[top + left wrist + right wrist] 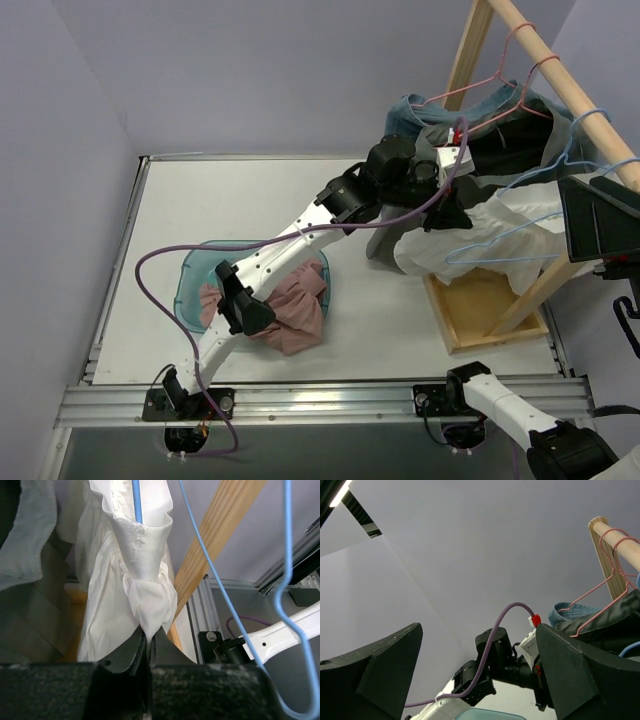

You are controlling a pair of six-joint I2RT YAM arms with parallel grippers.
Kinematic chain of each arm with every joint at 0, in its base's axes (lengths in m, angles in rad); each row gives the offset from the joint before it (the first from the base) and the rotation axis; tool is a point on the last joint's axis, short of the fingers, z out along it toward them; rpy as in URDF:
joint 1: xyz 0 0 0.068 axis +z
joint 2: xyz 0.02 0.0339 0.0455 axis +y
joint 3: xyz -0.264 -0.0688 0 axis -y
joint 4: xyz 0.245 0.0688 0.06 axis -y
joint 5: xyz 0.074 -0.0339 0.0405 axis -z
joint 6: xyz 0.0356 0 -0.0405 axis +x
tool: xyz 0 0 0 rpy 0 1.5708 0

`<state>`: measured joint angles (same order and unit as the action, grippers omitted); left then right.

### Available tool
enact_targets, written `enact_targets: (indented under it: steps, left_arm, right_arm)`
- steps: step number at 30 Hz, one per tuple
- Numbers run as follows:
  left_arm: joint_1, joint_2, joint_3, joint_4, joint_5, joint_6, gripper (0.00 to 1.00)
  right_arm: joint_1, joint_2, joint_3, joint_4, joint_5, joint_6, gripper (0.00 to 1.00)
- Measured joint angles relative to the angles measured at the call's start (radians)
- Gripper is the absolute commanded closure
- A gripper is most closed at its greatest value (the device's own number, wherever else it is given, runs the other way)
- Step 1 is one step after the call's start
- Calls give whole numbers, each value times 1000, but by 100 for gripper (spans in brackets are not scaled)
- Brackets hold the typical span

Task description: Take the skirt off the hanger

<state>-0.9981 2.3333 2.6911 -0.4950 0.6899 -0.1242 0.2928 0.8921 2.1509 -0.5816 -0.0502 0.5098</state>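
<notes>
We see the white skirt (145,580) hanging crumpled at centre-left of the left wrist frame, its stitched band looped around one arm of the thin blue wire hanger (136,500). Its lowest bunched tip is pinched between the closed jaws of the left claw (149,641) at bottom centre.

We see the left arm (290,240) stretched from its base across the table (200,210) to the wooden rack (545,60) on the right, where the left gripper (448,216) meets the left edge of the white skirt (485,235) hanging from a blue hanger (580,118). Behind it, dark and denim garments (510,135) hang on pink hangers (500,75), and under the arm a teal basin (190,285) holds a pink cloth (295,315).
</notes>
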Motion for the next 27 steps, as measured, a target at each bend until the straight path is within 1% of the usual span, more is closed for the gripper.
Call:
enact_targets:
  steps: [6, 13, 15, 19, 21, 24, 27]
  left_arm:
    - [41, -78, -101, 78, 9, -155, 98]
    - [71, -135, -105, 187, 27, -295, 98]
    - [71, -148, -117, 227, 34, -326, 98]
    - [72, -182, -193, 380, 67, -402, 98]
    - [74, -185, -200, 422, 84, -440, 98]
    - [77, -188, -200, 435, 104, -457, 98]
    - [81, -203, -201, 405, 107, -442, 98]
  right_arm:
    - [3, -1, -19, -31, 35, -7, 0]
    - [5, -3, -47, -44, 89, -16, 0]
    - [9, -5, -40, -45, 100, -18, 0]
    - [16, -7, -19, -45, 117, -25, 0]
    - [17, -10, -17, -46, 124, -27, 0]
    - [18, -12, -15, -47, 133, -31, 0]
    - [24, -11, -14, -51, 140, -33, 0]
